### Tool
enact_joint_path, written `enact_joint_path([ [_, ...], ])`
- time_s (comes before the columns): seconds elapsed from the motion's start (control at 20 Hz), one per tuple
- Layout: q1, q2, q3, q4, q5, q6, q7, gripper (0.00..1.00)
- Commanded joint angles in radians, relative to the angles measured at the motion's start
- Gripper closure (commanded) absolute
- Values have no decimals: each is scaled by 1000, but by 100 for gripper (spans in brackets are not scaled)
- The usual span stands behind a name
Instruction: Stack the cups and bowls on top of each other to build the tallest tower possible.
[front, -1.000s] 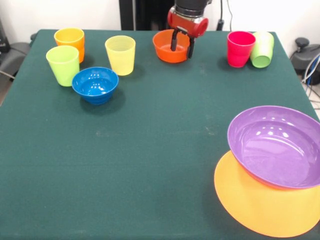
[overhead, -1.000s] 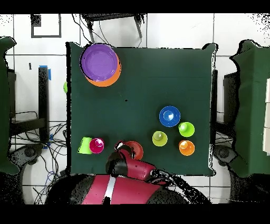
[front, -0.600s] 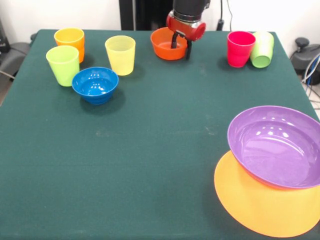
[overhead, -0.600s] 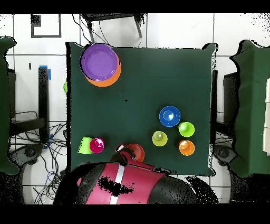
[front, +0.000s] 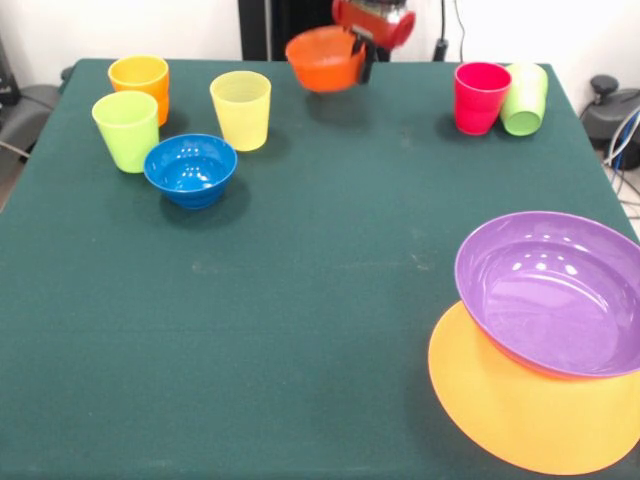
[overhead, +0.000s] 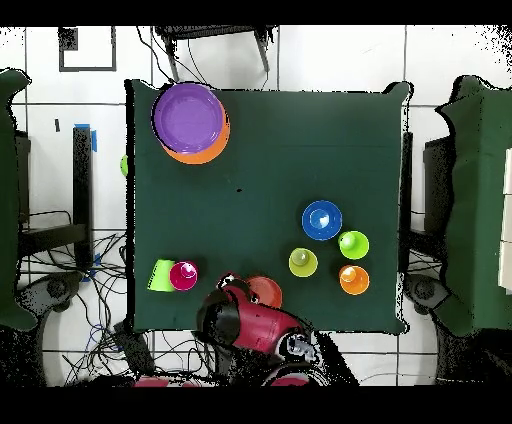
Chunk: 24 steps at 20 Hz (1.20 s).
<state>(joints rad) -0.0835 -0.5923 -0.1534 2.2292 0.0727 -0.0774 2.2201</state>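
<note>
My gripper (front: 359, 52) is shut on the right rim of the red-orange bowl (front: 322, 58), which hangs tilted above the table's far edge. In the overhead view the bowl (overhead: 266, 291) pokes out beside the gripper (overhead: 241, 290). The purple bowl (front: 555, 290) rests on the wide orange-yellow bowl (front: 505, 415) at the near right. A blue bowl (front: 190, 168) sits at the left among the orange cup (front: 139, 80), the lime green cup (front: 126, 130) and the yellow cup (front: 241, 108). A red cup (front: 480, 96) stands at the far right with a green cup (front: 525, 98) leaning against it.
The dark green table (front: 300, 300) spreads wide between the cup group and the purple bowl. In the overhead view the table (overhead: 300, 140) has cables and floor tiles around it, and a chair stands past its far edge.
The gripper has risen with the red-orange bowl, lifting it off the table and tilting it leftward. The other cups and bowls have not moved.
</note>
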Motion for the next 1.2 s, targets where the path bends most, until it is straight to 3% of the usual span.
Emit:
enact_joint_path([
  [0.05,165,-297,-118,-214,-9,573,-15,100],
  [0.2,195,-333,-125,-290,-50,744,-1,100],
  [0.35,230,-333,-141,-369,-87,816,2,100],
  [0.4,237,-331,-137,-387,-100,807,0,100],
  [0.6,175,-313,0,-378,-109,630,-78,100],
  [0.85,136,-217,93,-440,-182,417,-108,100],
  [1.0,114,-144,113,-525,-225,383,-121,100],
  [1.2,94,-96,148,-617,-227,462,-133,100],
])
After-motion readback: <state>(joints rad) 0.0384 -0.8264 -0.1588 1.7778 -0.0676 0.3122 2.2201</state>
